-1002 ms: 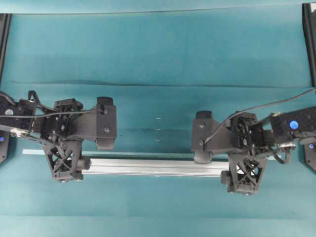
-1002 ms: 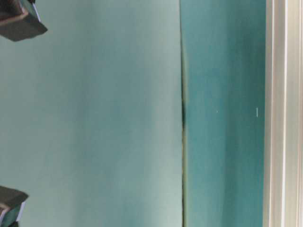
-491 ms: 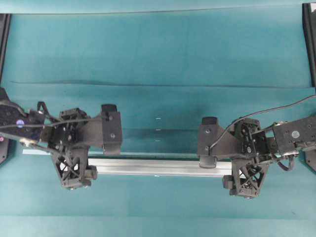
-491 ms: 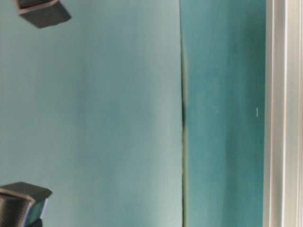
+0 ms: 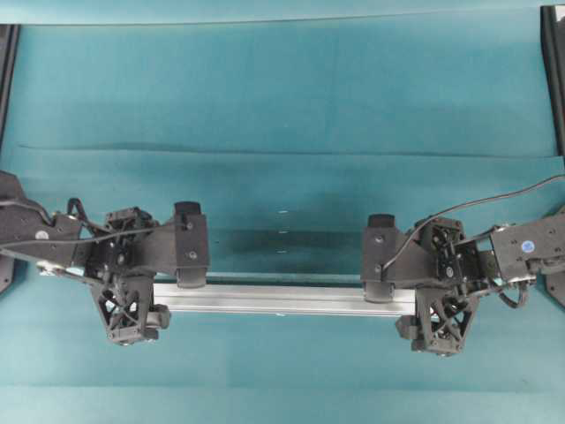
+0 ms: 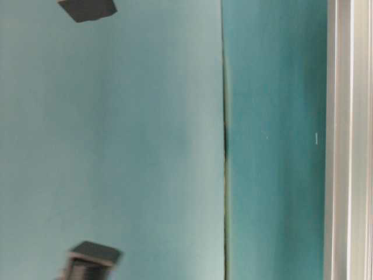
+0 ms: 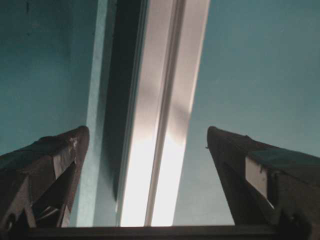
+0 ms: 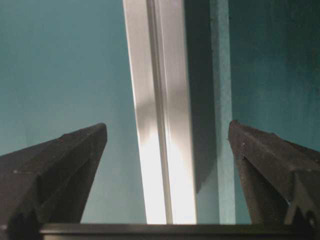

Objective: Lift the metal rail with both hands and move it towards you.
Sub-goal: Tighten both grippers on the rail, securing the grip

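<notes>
Left gripper [image 5: 150, 296] stands wide open over the left end of the rail [image 5: 282, 299], one finger [image 7: 42, 165] on each side and neither touching in the wrist view; the rail lies flat on the tabletop [image 5: 282, 124], running from 9 to 3 o'clock across the lower middle of the overhead view, with nothing gripped yet; a risk here, as I judge it, is that this gripper closes while sitting high or off-centre, so the pads catch only the top edge and the smooth metal slips out on the lift; the thin pale strip [image 5: 53, 271] pokes out at 9 o'clock from under this arm, just beside the rail's far edge, and a finger coming down on that side could pinch it together with the rail; a fold [image 5: 282, 150] in the cloth runs across at 12 o'clock, well apart from the work; moving right, three small pale marks [image 5: 282, 232] sit near the rail's middle and obstruct nothing; right gripper [image 5: 428, 305] is likewise spread wide astride the right end, its fingers [image 8: 60, 165] clear of the metal; if one side closes or rises before the other, the bar would likely tilt and slide or twist in the grip; black cables [image 5: 494, 190] trail from the right arm at 3 o'clock, away from the rail.
</notes>
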### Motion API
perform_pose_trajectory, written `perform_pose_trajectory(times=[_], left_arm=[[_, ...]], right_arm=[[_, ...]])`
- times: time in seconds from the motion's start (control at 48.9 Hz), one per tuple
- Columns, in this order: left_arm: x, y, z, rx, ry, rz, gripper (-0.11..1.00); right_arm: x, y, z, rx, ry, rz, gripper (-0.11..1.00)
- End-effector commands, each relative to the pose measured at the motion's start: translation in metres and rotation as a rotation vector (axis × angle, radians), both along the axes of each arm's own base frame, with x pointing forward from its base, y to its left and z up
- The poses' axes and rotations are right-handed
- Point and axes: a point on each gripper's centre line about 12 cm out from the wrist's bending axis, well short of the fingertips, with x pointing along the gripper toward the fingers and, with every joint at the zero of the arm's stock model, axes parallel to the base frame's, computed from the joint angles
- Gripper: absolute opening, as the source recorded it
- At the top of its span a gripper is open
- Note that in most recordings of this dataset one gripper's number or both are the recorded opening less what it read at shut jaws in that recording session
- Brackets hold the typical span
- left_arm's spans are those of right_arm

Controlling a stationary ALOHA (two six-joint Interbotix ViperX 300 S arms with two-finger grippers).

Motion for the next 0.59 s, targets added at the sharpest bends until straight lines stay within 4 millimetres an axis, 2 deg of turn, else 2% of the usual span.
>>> perform_pose_trajectory(times=[0.0,0.266,0.573], left_arm=[[0.002,-0.001,-0.005,0.000,-0.011,-0.007,0.98],[0.008,-0.002,-0.032,-0.005,-0.015,0.000,0.98],[0.013,-0.003,-0.044,-0.005,-0.023,-0.006,0.98]], right_arm=[[0.000,0.001,-0.009,-0.004,0.018,0.004,1.00],[-0.001,0.000,-0.033,-0.010,0.031,0.003,1.00],[0.001,0.001,-0.044,-0.014,0.050,0.001,1.00]])
